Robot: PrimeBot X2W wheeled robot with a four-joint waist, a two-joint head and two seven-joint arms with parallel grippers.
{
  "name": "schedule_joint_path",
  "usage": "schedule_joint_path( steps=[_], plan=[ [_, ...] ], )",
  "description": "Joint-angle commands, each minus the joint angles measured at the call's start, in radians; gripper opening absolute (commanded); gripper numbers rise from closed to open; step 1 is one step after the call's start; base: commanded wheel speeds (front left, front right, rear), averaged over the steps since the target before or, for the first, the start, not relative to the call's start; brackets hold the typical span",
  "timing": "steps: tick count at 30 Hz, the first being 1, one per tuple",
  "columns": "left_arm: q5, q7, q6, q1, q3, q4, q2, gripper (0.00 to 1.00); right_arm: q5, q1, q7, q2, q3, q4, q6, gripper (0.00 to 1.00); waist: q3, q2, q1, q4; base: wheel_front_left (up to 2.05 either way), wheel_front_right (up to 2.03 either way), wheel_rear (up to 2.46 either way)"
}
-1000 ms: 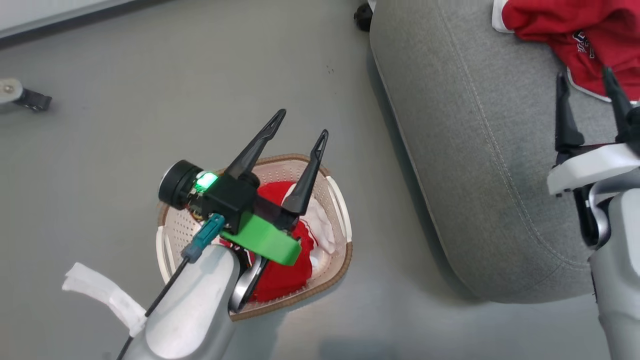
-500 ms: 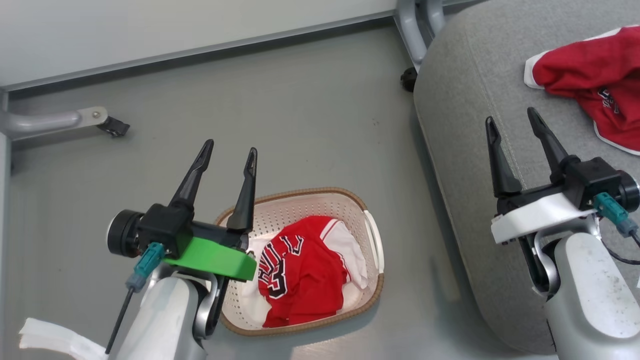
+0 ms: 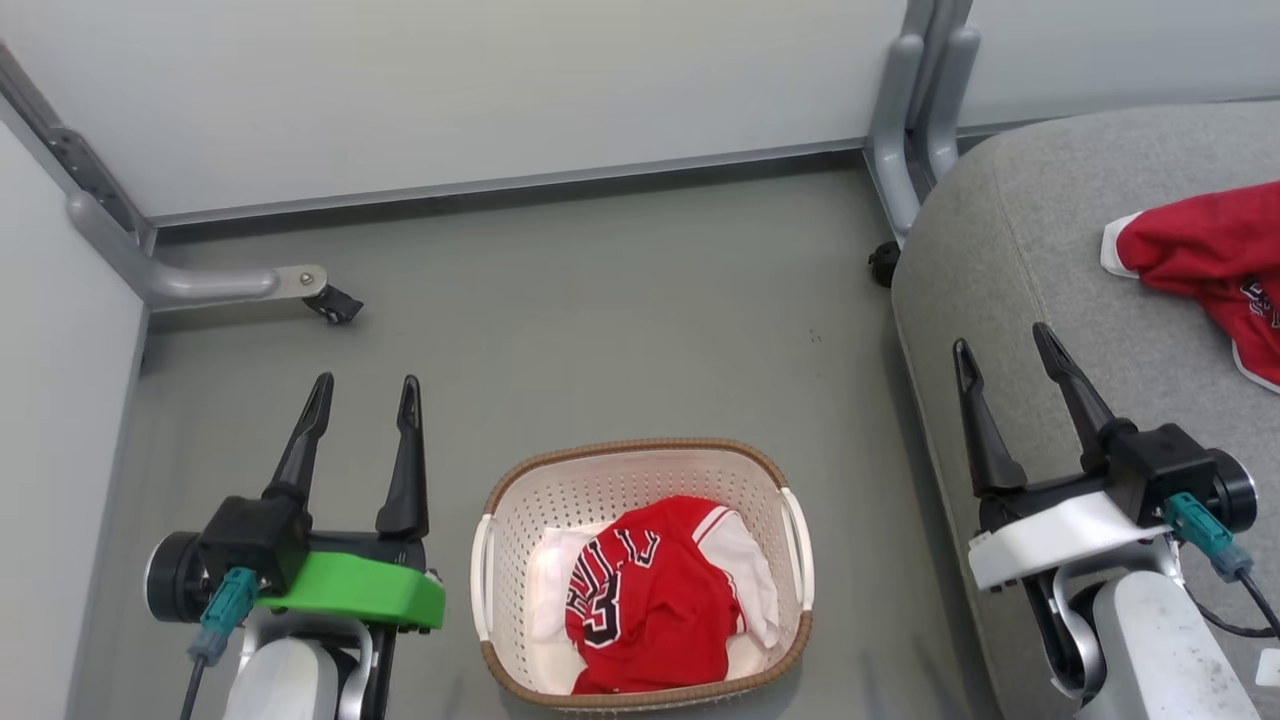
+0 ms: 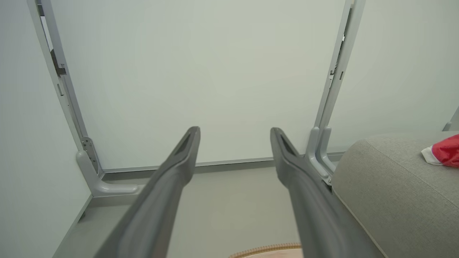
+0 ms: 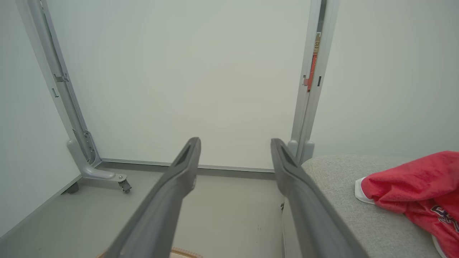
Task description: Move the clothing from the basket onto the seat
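since the earlier frame the left gripper [image 3: 365, 382] has cleared the basket [image 3: 640, 447] and sits at lower left, fingers spread, empty. the red jersey [image 3: 650, 600] lies in the basket at bottom centre; the red shorts [image 3: 1210, 260] lie on the seat [image 3: 1030, 280] at upper right. the right gripper [image 3: 1003, 336], spread and empty, shows against the seat's left edge.

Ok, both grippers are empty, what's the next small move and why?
Probably bring the open left gripper rightward and down onto the red jersey with black-and-white lettering in the cream perforated plastic basket: it stands beside the basket, while the right gripper is over the grey fabric seat.
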Motion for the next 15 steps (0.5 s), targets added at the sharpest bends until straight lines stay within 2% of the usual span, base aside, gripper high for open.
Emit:
schedule_joint_path(
  steps=[1,15],
  plan=[
    [0.014,-0.001,-0.003,0.024,0.008,-0.005,-0.003,1.00,-0.005,0.024,-0.002,0.002,-0.006,-0.009,-0.001,1.00,-0.031,0.0000,0.0001,0.022,0.00,0.00,0.00],
    [0.049,-0.001,-0.019,0.103,0.027,-0.013,-0.017,1.00,0.005,0.177,-0.002,0.017,-0.026,-0.066,-0.001,1.00,-0.088,0.0000,0.0001,0.032,0.00,0.00,0.00]
  ],
)
